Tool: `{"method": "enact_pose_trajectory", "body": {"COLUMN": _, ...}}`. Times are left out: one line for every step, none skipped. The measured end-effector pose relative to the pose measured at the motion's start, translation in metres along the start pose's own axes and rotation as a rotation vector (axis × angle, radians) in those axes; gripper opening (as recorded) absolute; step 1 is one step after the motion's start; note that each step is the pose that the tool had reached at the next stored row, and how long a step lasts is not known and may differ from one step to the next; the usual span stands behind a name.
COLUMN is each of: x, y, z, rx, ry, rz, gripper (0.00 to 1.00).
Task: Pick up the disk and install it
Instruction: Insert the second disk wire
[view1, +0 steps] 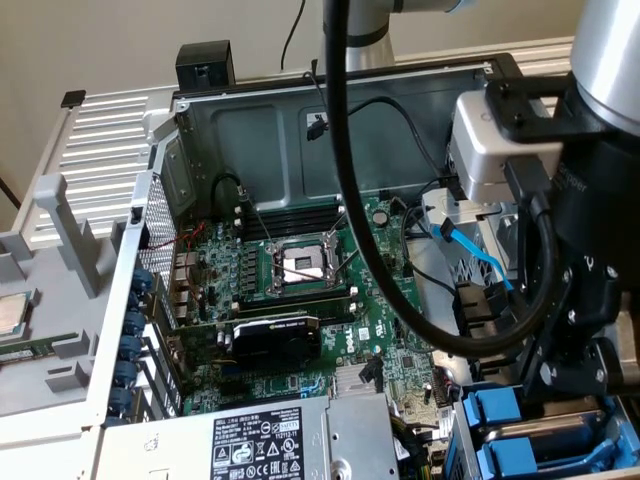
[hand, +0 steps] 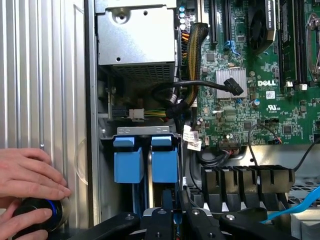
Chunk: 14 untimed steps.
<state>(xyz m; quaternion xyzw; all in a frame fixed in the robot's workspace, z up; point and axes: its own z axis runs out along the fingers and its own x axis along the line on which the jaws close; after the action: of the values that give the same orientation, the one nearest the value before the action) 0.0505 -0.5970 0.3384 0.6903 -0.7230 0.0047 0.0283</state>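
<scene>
Two blue drive carriers side by side in an open computer case (view1: 200, 130), gripper just above them.

Largest is the case, its green motherboard (view1: 300, 270) exposed. The black gripper (hand: 172, 212) hangs over the drive bay (hand: 142, 131) at the case's corner; its jaws hold nothing, and the disk (hand: 164, 162) stands in the bay's slot just beside the other blue carrier (hand: 127, 162). A person's hand (hand: 27, 175) rests on a round black knob (hand: 37, 212) outside the case wall.

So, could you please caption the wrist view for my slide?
Black gripper above two bright blue drive carriers in the open computer case, beside the green motherboard.
</scene>
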Motion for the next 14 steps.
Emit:
{"method": "enact_pose_trajectory", "body": {"x": 0.0000, "y": 0.0000, "z": 0.0002, "rx": 0.0000, "ry": 0.0001, "rz": 0.000, "gripper": 0.16}}
{"method": "enact_pose_trajectory", "body": {"x": 0.0001, "y": 0.0000, "z": 0.0004, "rx": 0.0000, "ry": 0.0000, "rz": 0.000, "gripper": 0.16}}
{"method": "enact_pose_trajectory", "body": {"x": 0.0002, "y": -0.0001, "z": 0.0006, "rx": 0.0000, "ry": -0.0001, "rz": 0.000, "gripper": 0.16}}
{"method": "enact_pose_trajectory", "body": {"x": 0.0003, "y": -0.0004, "z": 0.0009, "rx": 0.0000, "ry": -0.0003, "rz": 0.000, "gripper": 0.16}}
{"method": "enact_pose_trajectory", "body": {"x": 0.0004, "y": -0.0009, "z": 0.0010, "rx": 0.0000, "ry": -0.0004, "rz": 0.000, "gripper": 0.16}}
{"method": "enact_pose_trajectory", "body": {"x": 0.0005, "y": -0.0011, "z": 0.0010, "rx": 0.0000, "ry": -0.0002, "rz": 0.000, "gripper": 0.16}}
{"method": "enact_pose_trajectory", "body": {"x": 0.0004, "y": -0.0012, "z": 0.0010, "rx": 0.0000, "ry": -0.0002, "rz": 0.000, "gripper": 0.16}}
{"method": "enact_pose_trajectory", "body": {"x": 0.0005, "y": -0.0014, "z": 0.0010, "rx": 0.0000, "ry": -0.0001, "rz": 0.000, "gripper": 0.16}}
{"method": "enact_pose_trajectory", "body": {"x": 0.0005, "y": -0.0015, "z": 0.0010, "rx": 0.0000, "ry": -0.0001, "rz": 0.000, "gripper": 0.16}}
{"method": "enact_pose_trajectory", "body": {"x": 0.0005, "y": -0.0015, "z": 0.0010, "rx": 0.0000, "ry": 0.0000, "rz": 0.000, "gripper": 0.16}}
{"method": "enact_pose_trajectory", "body": {"x": 0.0006, "y": -0.0016, "z": 0.0011, "rx": 0.0000, "ry": 0.0001, "rz": 0.000, "gripper": 0.16}}
{"method": "enact_pose_trajectory", "body": {"x": 0.0005, "y": -0.0016, "z": 0.0013, "rx": 0.0000, "ry": 0.0002, "rz": 0.000, "gripper": 0.16}}
{"method": "enact_pose_trajectory", "body": {"x": 0.0005, "y": -0.0016, "z": 0.0017, "rx": 0.0000, "ry": 0.0003, "rz": 0.000, "gripper": 0.16}}
{"method": "enact_pose_trajectory", "body": {"x": 0.0005, "y": -0.0016, "z": 0.0020, "rx": 0.0000, "ry": 0.0003, "rz": 0.000, "gripper": 0.16}}
